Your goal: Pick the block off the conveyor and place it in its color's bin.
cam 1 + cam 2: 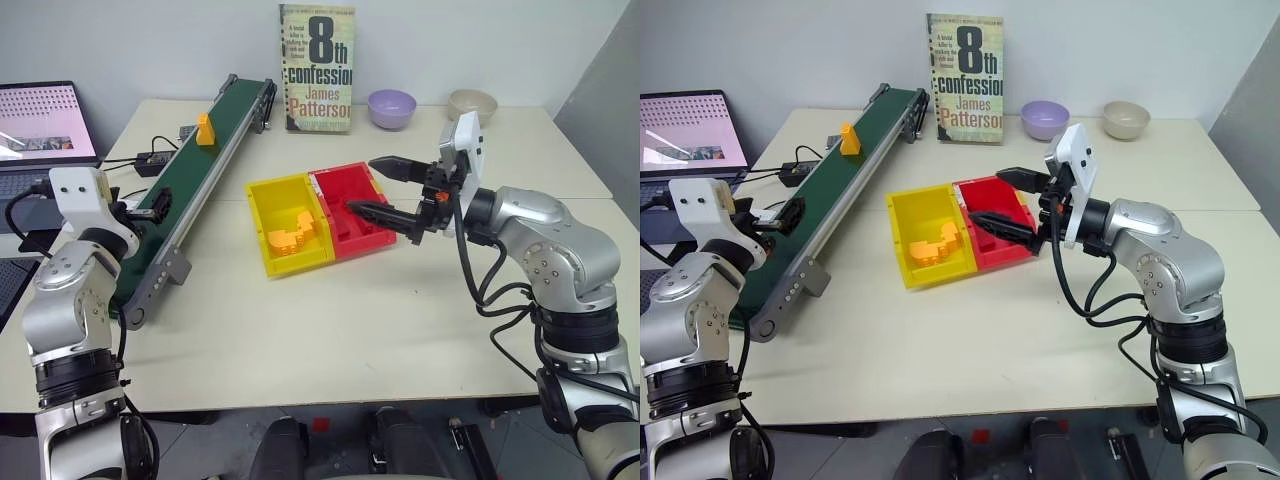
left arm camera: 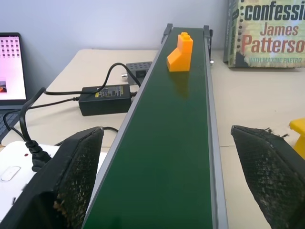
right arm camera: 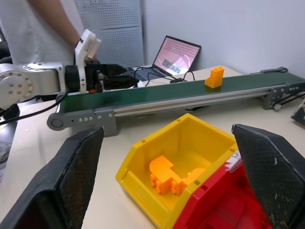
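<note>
Small orange-yellow plastic block [image 2: 180, 52] w/ raised stud is looking smooth, slightly glossy. Long dark green conveyor belt [image 2: 167, 143] is showing matt, w/ smooth grey metal side rails. Bright yellow plastic bin [image 1: 288, 225] & red plastic bin [image 1: 355, 210] on its right are shining glossy. Left gripper's black fingers [image 2: 71, 176] are looking rough, grainy; right gripper's fingers [image 3: 267, 171] the same. Far paperback book [image 1: 318, 68] is showing a glossy paper cover.

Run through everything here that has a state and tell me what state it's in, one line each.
Block: upright on the conveyor, untouched.
Yellow bin: open-topped, holding orange bricks.
Red bin: open-topped.
Left pincer: open, straddling the belt's near end.
Right pincer: open, empty, over the red bin.
Laptop: screen lit.
Book: standing, closed.
</note>
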Motion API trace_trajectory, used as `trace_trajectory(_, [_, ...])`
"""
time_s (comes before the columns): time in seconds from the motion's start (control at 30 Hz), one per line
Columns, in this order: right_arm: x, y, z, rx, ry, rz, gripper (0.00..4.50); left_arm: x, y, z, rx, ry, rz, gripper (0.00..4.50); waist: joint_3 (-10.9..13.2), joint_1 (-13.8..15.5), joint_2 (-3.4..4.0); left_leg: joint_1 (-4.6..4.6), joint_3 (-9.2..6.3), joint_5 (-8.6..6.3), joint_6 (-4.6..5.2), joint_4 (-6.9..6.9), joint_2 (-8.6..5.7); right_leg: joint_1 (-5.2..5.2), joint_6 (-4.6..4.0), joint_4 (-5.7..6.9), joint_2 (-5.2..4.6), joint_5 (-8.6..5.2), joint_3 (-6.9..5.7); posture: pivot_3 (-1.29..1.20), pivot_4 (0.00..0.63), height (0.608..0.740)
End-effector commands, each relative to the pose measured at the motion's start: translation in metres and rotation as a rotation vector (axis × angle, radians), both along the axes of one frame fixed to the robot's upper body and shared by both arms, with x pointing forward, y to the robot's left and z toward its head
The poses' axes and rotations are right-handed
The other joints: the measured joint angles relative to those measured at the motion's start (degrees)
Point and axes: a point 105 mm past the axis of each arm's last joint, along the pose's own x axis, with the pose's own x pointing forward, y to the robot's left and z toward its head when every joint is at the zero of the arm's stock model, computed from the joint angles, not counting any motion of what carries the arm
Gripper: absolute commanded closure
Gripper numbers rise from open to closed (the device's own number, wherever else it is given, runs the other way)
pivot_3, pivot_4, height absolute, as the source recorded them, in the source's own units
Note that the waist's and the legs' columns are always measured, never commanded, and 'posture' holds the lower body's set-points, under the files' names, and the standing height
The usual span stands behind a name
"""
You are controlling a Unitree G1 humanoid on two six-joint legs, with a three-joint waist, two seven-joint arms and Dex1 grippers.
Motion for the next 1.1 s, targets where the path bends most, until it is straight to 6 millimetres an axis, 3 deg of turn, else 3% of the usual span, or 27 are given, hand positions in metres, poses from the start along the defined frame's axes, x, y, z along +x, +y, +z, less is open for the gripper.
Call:
trace_trajectory(0.03, [-0.01, 0.002, 0.02, 0.008, -0.078, 0.026, 0.0, 0.003, -0.003, 0.016, 0.025, -0.049, -0.015, 0.03, 0.0, -0.02, 0.0, 0.0, 0.0, 0.0, 0.0, 0.0, 0.0, 0.0, 0.0, 0.0, 0.0, 0.0, 0.0, 0.0, 0.15, 0.74])
trace_trajectory(0.43, [-0.023, 0.007, 0.013, -0.017, -0.052, 0.071, 0.0, 0.012, -0.01, 0.002, 0.013, 0.005, -0.029, 0.03, 0.0, -0.04, 0.0, 0.0, 0.02, 0.0, 0.0, 0.0, 0.0, 0.0, -0.01, -0.01, -0.02, 0.0, 0.01, 0.0, 0.15, 0.74])
trace_trajectory(1.1, [-0.047, 0.015, 0.01, -0.019, 0.024, 0.191, 0.0, 0.017, 0.006, -0.018, -0.018, 0.105, 0.044, 0.03, 0.0, -0.04, 0.0, -0.01, 0.0, 0.0, 0.0, -0.01, 0.0, 0.0, 0.0, -0.02, -0.03, 0.0, 0.0, 0.0, 0.15, 0.74])
